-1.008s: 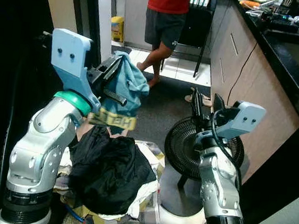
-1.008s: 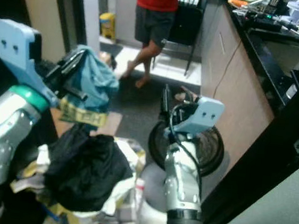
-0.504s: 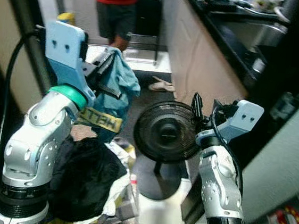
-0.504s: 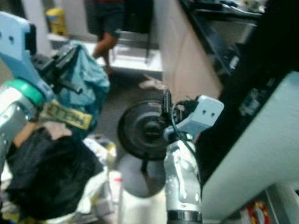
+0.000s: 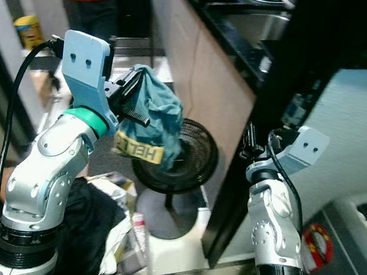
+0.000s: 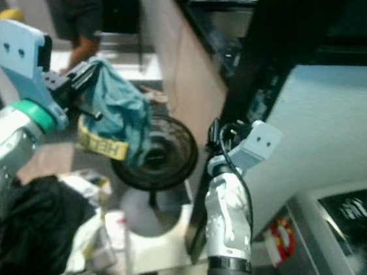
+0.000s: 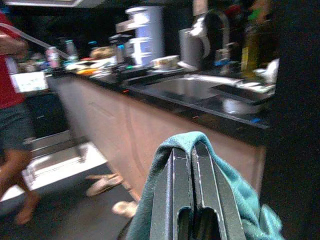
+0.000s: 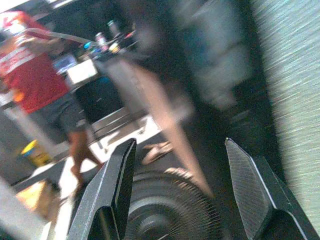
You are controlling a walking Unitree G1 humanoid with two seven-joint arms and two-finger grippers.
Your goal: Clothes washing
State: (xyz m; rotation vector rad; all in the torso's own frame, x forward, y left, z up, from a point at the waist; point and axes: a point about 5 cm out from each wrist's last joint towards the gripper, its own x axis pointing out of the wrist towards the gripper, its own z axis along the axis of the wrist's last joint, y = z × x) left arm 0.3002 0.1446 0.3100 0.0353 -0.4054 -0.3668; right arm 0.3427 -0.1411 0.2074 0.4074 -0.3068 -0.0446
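home kitchen; black counter (image 5: 247, 36), sink (image 7: 200, 90), floor fan (image 5: 181, 160)

Head stereo pair downward; wrist cameras along fingers (image 8: 112, 195).

A black floor fan (image 5: 180, 155) is standing directly ahead on the floor, blocking the low path. A dark door frame (image 5: 265, 107) is crowding the right gripper (image 5: 247, 141), and a person (image 6: 71, 7) is occupying the far aisle.
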